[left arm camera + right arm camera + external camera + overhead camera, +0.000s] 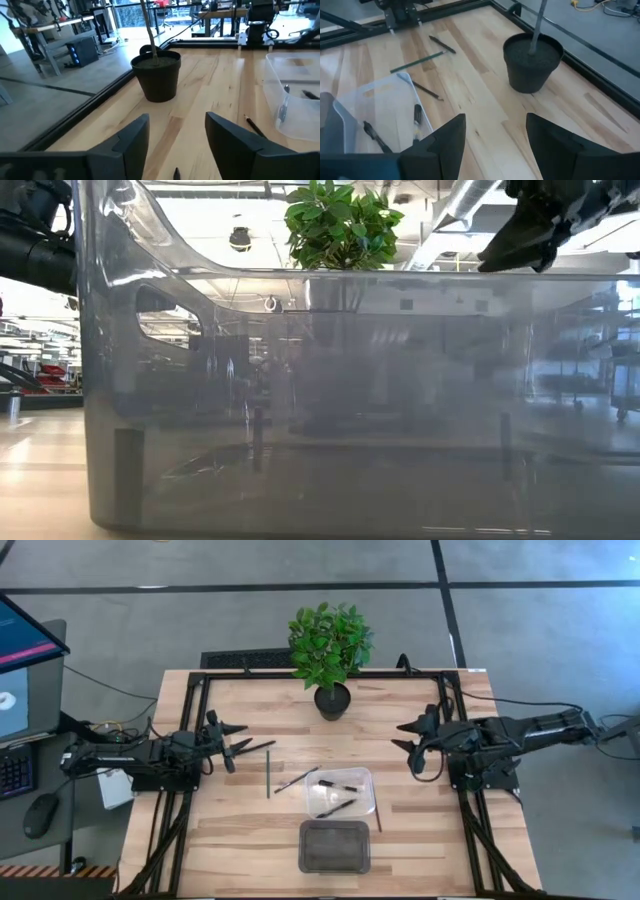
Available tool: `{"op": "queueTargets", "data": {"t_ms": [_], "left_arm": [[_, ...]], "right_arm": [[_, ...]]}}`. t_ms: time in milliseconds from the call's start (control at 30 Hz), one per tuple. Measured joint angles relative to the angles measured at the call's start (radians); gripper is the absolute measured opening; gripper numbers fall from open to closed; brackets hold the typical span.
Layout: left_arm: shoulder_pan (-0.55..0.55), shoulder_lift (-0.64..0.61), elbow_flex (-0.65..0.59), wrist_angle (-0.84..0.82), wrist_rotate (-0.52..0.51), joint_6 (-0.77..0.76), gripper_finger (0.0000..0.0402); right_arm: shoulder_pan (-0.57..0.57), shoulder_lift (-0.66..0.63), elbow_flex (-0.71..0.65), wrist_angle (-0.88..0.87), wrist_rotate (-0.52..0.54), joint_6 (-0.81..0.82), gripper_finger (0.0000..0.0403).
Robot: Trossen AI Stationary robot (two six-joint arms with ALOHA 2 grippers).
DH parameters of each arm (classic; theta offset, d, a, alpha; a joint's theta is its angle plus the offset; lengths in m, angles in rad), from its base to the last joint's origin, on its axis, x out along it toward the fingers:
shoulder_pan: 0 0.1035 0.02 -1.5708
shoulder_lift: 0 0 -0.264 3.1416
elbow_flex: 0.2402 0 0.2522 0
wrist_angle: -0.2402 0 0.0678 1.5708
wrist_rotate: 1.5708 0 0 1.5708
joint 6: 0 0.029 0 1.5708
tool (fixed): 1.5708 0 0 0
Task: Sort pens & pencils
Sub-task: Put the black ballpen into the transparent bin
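No brand, label or legible writing appears in any view. Seen from above, a wooden table (240, 840) carries two plastic bins: a clear bin (340, 792) near the centre and a darker, smoky bin (334, 846) just in front of it. Two pens (340, 786) lie inside the clear bin, one across its middle and one lower down; a third black pen (252, 749) lies on the bare wood just beside the left gripper (237, 743), whose fingers stand apart with nothing between them. One greenish pencil (268, 774) lies on the wood left of the clear bin, a dark slim stick (297, 780) leans against that bin's left rim, and one reddish pencil (377, 811) lies along its right side. The right gripper (405, 735) hovers at the table's right, jaws apart and empty, well apart from the bins. One potted plant (330, 648) stands at the table's far edge. The low view is filled by the smoky bin's wall (300, 400), with the plant's leaves (340, 225) and the right gripper (520, 240) showing above it and part of the left arm at the top left. The right wrist view shows the pot (532, 62), the greenish pencil (417, 62) and the clear bin's two pens (418, 114); the left wrist view shows the pot (156, 76) and the clear bin (295, 100).
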Motion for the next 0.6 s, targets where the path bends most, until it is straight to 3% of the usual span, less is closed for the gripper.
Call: {"op": "queueTargets", "data": {"t_ms": [167, 300, 467, 600], "left_arm": [[0.000, 0.000, 0.002, 0.006, 0.009, -0.124, 0.0192], [0.000, 0.015, 0.078, -0.156, 0.035, -0.202, 0.0193], [0.001, 0.085, 0.188, -0.295, -0.036, -0.267, 0.0193], [0.001, 0.166, 0.289, -0.337, 0.045, -0.292, 0.0193]], "right_arm": [[-0.006, 0.015, -0.019, 0.031, 0.000, 0.000, 0.0228], [-0.006, 0.039, -0.021, 0.034, 0.000, -0.001, 0.0228], [-0.020, 0.058, -0.021, 0.038, 0.000, -0.016, 0.0228], [-0.041, 0.068, -0.020, 0.044, 0.001, -0.017, 0.0228]]}}
